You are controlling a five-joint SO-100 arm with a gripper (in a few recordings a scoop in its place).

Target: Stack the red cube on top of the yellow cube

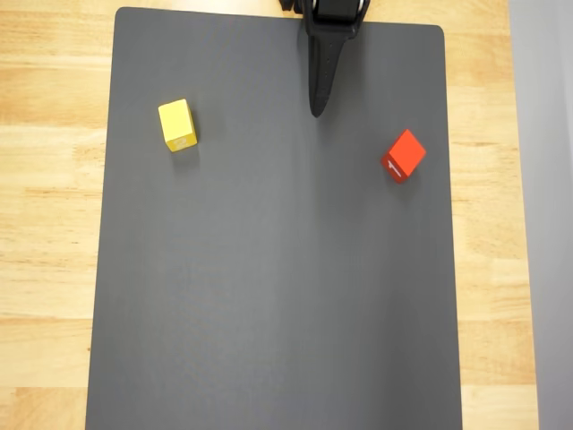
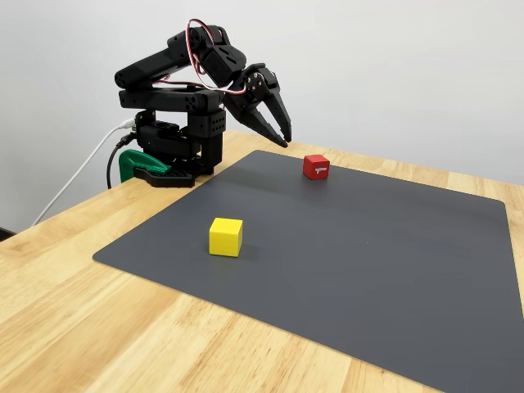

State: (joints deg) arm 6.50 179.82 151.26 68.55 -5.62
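Yellow cube [image 2: 225,237] sits nearest, well apart from the red cube [image 2: 316,166]. My hand [image 2: 282,137] hangs closed, empty, above the mat's far edge; open wide, descend squarely over red.

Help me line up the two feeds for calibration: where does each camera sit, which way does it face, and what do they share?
Overhead view: sits above the table, looking straight down on the dark mat; the arm's hand pokes in from the top edge, fingers together.
Fixed view: stands low off one corner of the table, looking across the mat toward the wall; the whole arm shows, folded, hand above the mat.
Shared: the yellow cube, the red cube, mat and hand.
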